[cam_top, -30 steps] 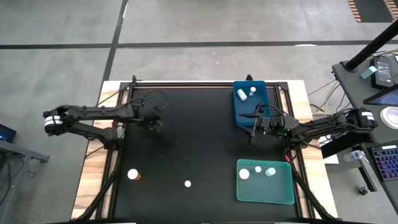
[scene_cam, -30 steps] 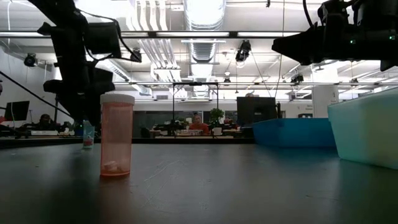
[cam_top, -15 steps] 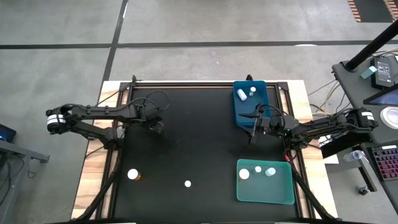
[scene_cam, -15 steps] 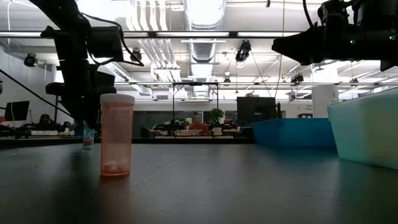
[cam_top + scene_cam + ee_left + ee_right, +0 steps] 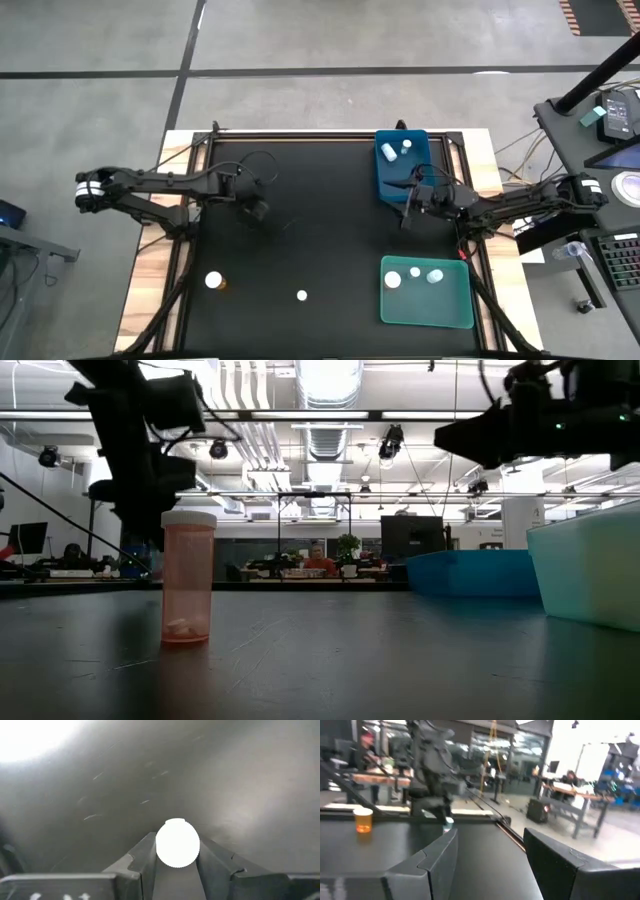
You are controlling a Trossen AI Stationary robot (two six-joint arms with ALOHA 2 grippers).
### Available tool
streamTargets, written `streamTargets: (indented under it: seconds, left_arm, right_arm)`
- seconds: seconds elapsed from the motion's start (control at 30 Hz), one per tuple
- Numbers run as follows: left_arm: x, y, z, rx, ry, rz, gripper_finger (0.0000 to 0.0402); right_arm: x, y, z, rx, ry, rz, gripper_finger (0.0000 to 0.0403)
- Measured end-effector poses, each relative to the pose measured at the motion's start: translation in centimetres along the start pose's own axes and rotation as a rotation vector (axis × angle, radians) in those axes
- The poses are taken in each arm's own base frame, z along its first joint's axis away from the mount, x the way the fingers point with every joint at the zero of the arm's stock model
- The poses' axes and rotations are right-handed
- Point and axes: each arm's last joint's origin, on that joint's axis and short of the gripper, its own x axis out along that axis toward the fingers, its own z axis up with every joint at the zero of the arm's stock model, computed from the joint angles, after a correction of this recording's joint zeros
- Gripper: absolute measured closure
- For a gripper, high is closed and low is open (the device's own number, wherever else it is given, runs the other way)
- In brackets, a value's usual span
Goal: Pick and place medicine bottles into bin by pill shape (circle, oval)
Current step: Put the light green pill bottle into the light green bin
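My left gripper (image 5: 255, 208) is shut on a small bottle with a round white cap (image 5: 177, 843), over the left middle of the black table (image 5: 320, 240). The right wrist view shows this bottle (image 5: 449, 823) below the left gripper. My right gripper (image 5: 408, 206) is open and empty, above the table beside the blue bin's (image 5: 392, 180) near end. An amber bottle with a white cap (image 5: 214, 281) stands upright on its base at the near left; it is out of the low view (image 5: 188, 577). Another white-capped bottle (image 5: 301, 295) stands near the front middle. My left gripper pinches the bottle between its two fingers (image 5: 142, 860), one on each side just under the white cap's rim (image 5: 161, 855). The fingers point down from above. The bottle stays upright, cap up; whether its base is clear of the table I cannot tell.
The blue bin holds two bottles (image 5: 397, 150) at the far right. The teal tray (image 5: 445, 310) at the near right holds three bottles (image 5: 414, 274). Wooden table borders (image 5: 150, 290) lie left and right. People sit at desks in the room behind.
My left gripper has gone toward the table's right edge and a little toward its near edge, carrying the bottle upright with it. The other bottles have stayed where they were.
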Motion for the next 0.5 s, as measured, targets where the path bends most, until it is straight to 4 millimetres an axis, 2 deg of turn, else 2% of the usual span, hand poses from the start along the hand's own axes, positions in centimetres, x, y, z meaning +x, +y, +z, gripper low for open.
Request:
streamTargets:
  seconds: [0.3, 0.5]
  left_arm:
    - [-3.1, -3.7, 0.0, 0.195, -0.131, -0.181, 0.0303]
    - [-5.1, -6.9, 0.0, 0.381, -0.360, -0.403, 0.0303]
  right_arm:
    - [3.3, 0.4, 2.6, 0.062, 0.379, 0.054, 0.0184]
    - [4.9, 1.9, 2.8, 0.085, 0.439, 0.106, 0.0184]
